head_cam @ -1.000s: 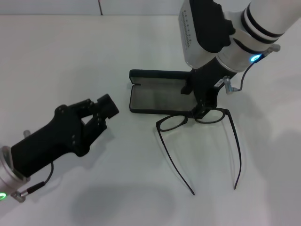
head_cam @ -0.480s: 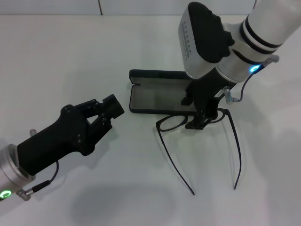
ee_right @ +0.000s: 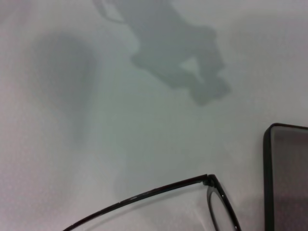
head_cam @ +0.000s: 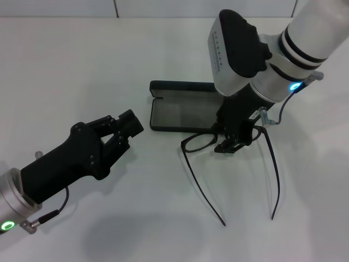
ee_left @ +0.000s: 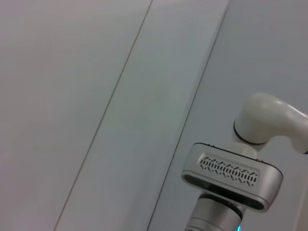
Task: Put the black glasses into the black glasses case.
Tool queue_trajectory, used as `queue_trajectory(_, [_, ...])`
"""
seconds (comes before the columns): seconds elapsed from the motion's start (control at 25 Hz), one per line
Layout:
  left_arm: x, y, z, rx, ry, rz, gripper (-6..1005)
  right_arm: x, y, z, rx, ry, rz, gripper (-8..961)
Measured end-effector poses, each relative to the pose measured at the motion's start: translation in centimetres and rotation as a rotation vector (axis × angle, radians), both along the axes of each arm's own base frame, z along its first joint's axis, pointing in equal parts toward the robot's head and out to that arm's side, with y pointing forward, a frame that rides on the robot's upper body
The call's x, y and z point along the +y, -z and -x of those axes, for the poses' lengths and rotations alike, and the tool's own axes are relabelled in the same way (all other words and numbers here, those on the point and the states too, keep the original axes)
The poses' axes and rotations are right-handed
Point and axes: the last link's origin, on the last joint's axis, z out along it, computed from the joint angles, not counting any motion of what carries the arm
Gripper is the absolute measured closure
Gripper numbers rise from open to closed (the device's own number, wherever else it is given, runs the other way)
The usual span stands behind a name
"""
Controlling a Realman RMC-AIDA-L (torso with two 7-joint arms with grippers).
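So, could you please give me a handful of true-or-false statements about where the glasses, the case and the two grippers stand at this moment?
1. The black glasses case lies open on the table. True.
2. The black glasses are already inside the case. False: they lie on the table just in front of it, temple arms unfolded and pointing toward the robot.
3. The right gripper is down at the front of the glasses, near the bridge. True.
4. The left gripper is holding the case lid. False: it is off to the left of the case, touching nothing.
5. The temple arms are folded. False: both are stretched out straight.
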Motion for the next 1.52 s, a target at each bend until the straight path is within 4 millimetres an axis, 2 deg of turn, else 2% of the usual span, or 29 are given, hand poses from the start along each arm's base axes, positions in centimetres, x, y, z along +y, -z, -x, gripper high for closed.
queue_trajectory(0.32, [0.2, 0.0, -0.1, 0.0, 0.004, -0.001, 816, -0.1, 0.0, -0.3, 0.0, 0.017, -0.001, 591])
queue_trajectory(0.76, [0.2, 0.1, -0.2, 0.0, 0.005, 0.0, 817, -0.4, 0.1, -0.5, -0.008, 0.019, 0.01, 866])
queue_trajectory(1.0, [0.1, 0.1, -0.1, -0.001, 0.002, 0.0, 818, -1.2, -0.1, -0.6, 0.011, 0.003, 0.03, 884])
queue_trajectory(1.12, [-0.1, 0.0, -0.3, -0.011, 0.015, 0.001, 818, -2.6, -0.8, -0.3, 0.055, -0.008, 0.054, 884])
queue_trajectory(1.16, [-0.3, -0.2, -0.5, -0.019, 0.04, -0.006, 819, -3.7, -1.4, 0.1, 0.097, -0.025, 0.052, 885])
queue_trajectory(1.2, [-0.3, -0.2, -0.5, -0.019, 0.04, -0.006, 819, -3.7, -1.4, 0.1, 0.097, -0.025, 0.052, 885])
queue_trajectory(1.36, [-1.0, -0.8, -1.2, -0.032, 0.133, -0.04, 819, -5.0, -3.4, 0.4, 0.237, -0.028, 0.003, 885])
queue_trajectory(1.52, [-0.8, -1.4, -2.7, -0.066, 0.258, -0.054, 819, -5.7, -6.3, -0.8, 0.479, 0.025, -0.049, 886])
